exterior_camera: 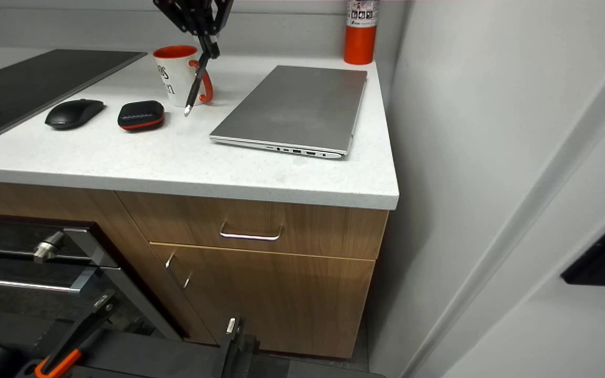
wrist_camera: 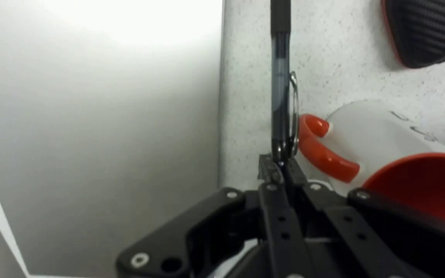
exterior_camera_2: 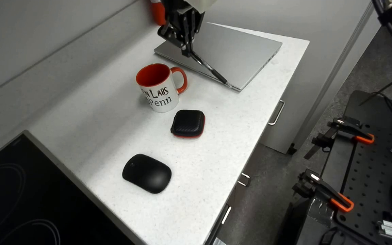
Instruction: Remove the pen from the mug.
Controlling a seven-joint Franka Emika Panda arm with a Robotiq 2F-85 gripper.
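Tool (wrist_camera: 283, 170) grips pen (wrist_camera: 280, 88); it slants outside mug (exterior_camera_2: 159, 91).

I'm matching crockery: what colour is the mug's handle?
Red; the mug's handle shows best in the wrist view.

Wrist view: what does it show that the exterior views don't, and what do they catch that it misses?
Only the wrist view distinctly shows the metal clip on the pen. Only the exterior views show the pen's tip, computer mouse, glass cooktop and red canister. All share the gripper holding the pen by one end outside the red-handled mug, the laptop and the black case with red trim, both cropped in the wrist view.
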